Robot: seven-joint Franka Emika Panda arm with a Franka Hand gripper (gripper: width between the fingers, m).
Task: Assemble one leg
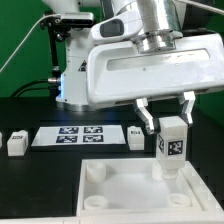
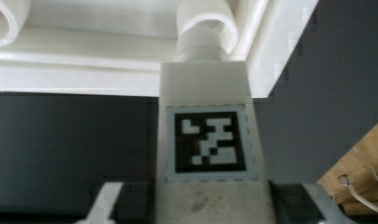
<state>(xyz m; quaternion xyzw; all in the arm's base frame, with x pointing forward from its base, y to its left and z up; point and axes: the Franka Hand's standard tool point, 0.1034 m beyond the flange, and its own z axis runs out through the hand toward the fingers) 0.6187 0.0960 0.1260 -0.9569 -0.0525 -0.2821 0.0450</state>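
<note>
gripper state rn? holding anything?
Gripper: closed on one leg, held upright with its tag showing.

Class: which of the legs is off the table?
The leg in the gripper, at the square part; the other legs sit on the table by the marker board.

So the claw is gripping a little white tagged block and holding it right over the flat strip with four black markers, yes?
Not quite. The gripper does grip the leg, but over a corner of the large white square part, as the exterior view shows; the marker board lies off to that view's left.
</note>
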